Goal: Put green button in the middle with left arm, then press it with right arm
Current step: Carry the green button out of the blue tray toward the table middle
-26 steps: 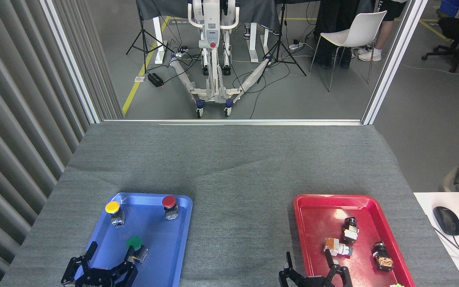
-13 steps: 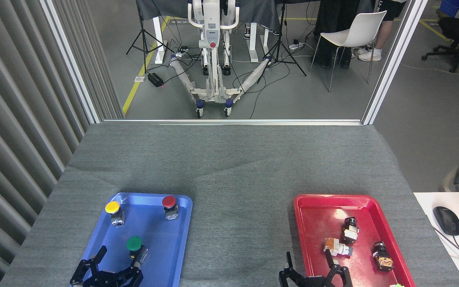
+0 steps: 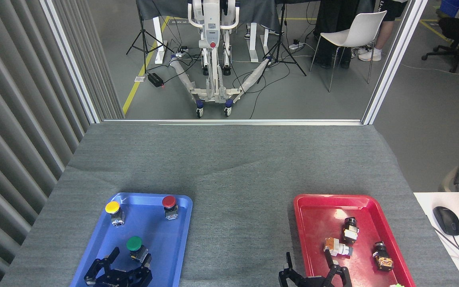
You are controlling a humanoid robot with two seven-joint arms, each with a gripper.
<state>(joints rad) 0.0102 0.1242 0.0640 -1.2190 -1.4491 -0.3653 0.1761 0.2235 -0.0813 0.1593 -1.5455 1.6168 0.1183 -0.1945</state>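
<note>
The open left gripper (image 3: 130, 261) has been shifted rightward to bracket the green button (image 3: 134, 244), apparently not yet gripped.

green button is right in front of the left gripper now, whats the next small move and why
Probably ease the left gripper a little further forward so its open fingers straddle the green button, then close. The button sits upright in the blue tray, just beyond the fingertips and roughly between them, not yet gripped. The middle of the table is bare, and the right gripper waits open near the red tray.
</note>
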